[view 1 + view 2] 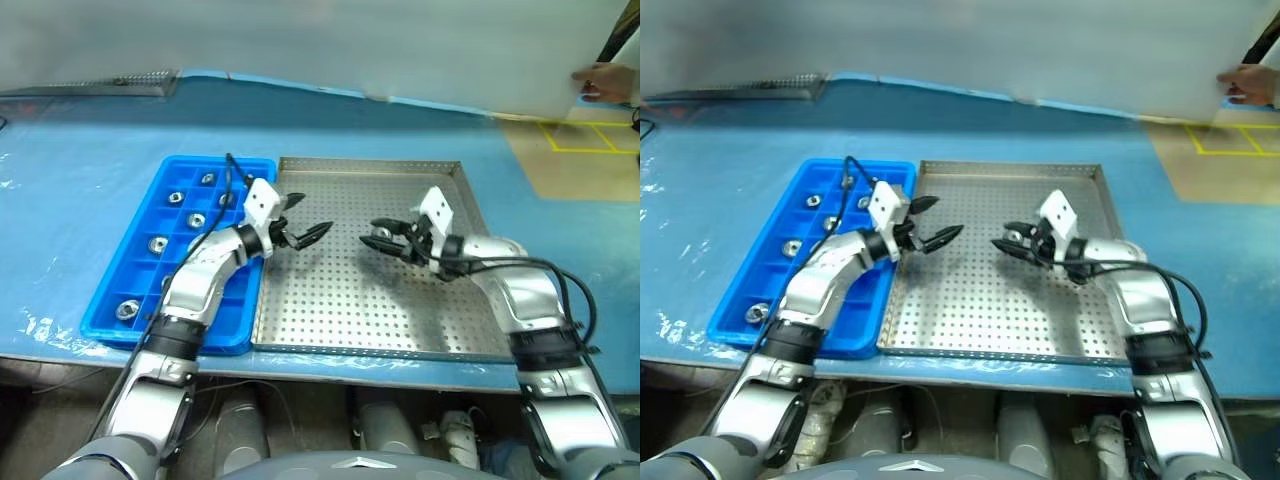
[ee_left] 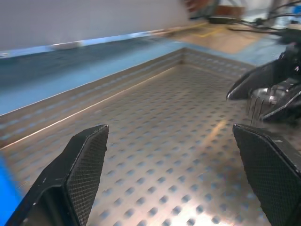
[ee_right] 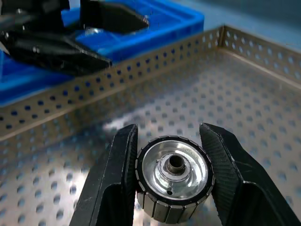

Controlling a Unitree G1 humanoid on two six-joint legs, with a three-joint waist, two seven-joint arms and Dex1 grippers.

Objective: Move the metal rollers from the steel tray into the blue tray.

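Note:
The steel tray [image 1: 330, 330] lies in the middle of the blue table, and its perforated floor shows no loose rollers. My right gripper [image 1: 372, 233] is shut on one metal roller [image 3: 174, 176] over the tray's centre; the roller's shiny face and central hole show between the two fingers. My left gripper [image 1: 312, 214] is open and holds nothing. It hovers over the tray's left part, facing the right gripper across a small gap. The blue tray [image 1: 105, 325] adjoins the steel tray on the left and has several rollers [image 1: 158, 243] in separate compartments.
A grey perforated plate [image 1: 130, 82] lies at the table's far left edge. A person's hand [image 1: 605, 82] shows at the far right, above a tan part of the table top with yellow lines [image 1: 590, 140]. A white wall runs along the back of the table.

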